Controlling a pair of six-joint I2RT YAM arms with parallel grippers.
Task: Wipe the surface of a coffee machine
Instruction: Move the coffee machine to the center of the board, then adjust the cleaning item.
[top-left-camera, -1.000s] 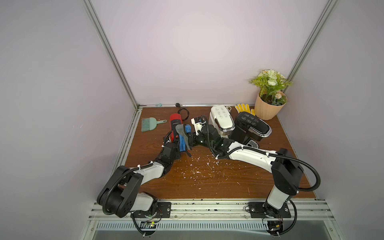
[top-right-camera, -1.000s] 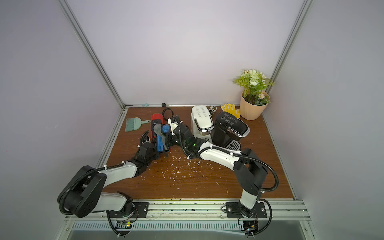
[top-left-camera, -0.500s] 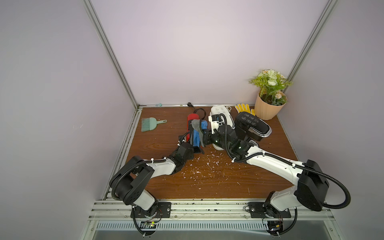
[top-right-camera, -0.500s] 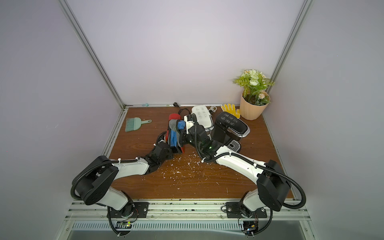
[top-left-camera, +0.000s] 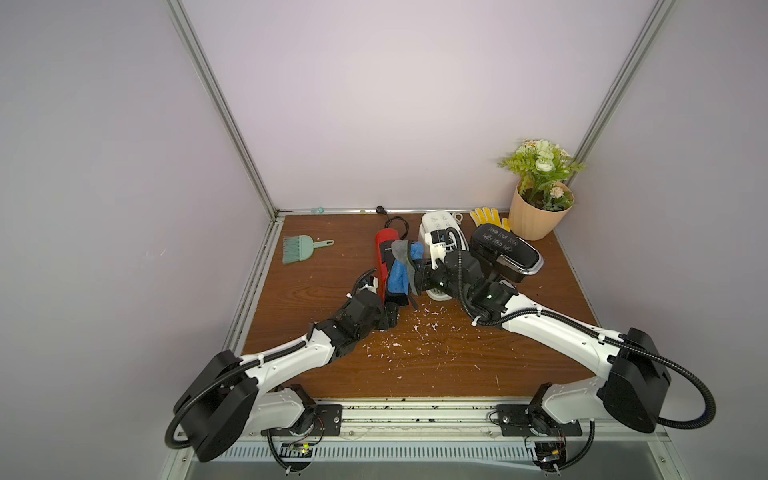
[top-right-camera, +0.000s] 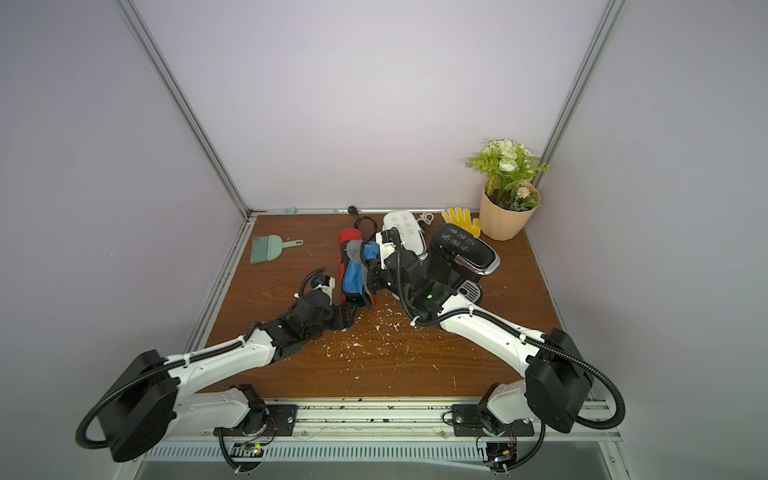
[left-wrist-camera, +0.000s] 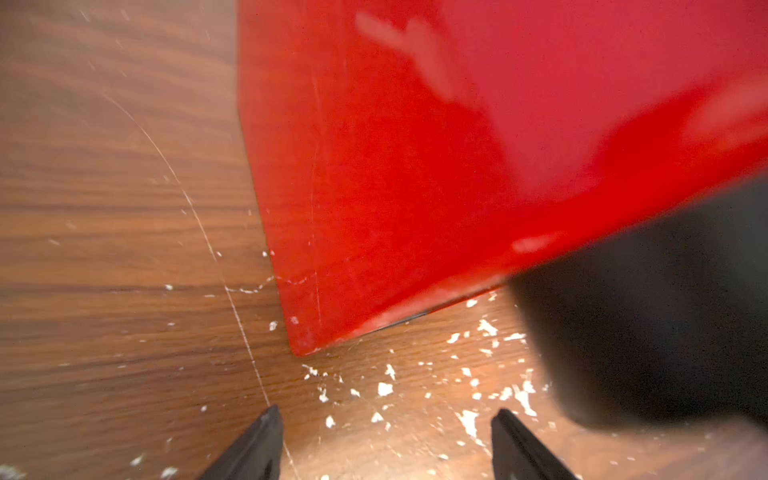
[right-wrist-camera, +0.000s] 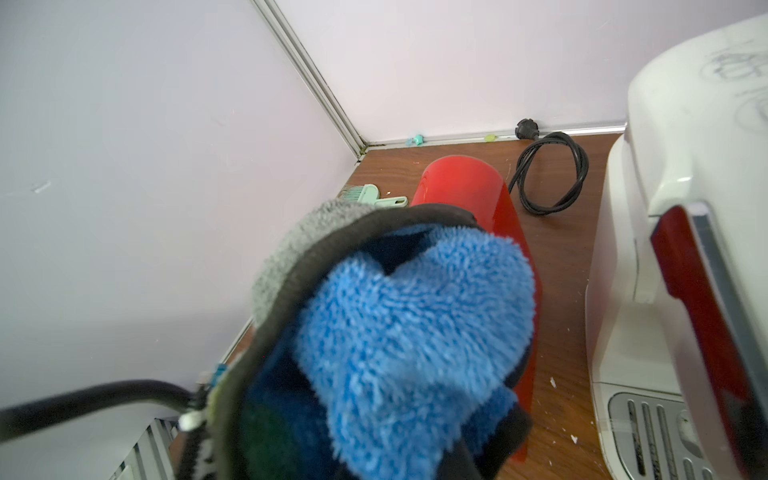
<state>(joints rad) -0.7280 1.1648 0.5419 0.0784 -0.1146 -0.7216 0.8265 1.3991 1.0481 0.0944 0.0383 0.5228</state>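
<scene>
Bare tabletop (top-left-camera: 436, 374) before red coffee machine (top-left-camera: 380, 266)

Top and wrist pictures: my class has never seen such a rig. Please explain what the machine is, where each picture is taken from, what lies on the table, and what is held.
A robot with two arms stands at the table edge. Two pictures look down from above on the whole scene; two come from cameras on the wrists. On the table: three coffee makers, the red machine, white machine and black machine, plus a brush, glove, plant and crumbs. The right tool is shut on a cloth at the red machine. The left tool is open and empty.
</scene>
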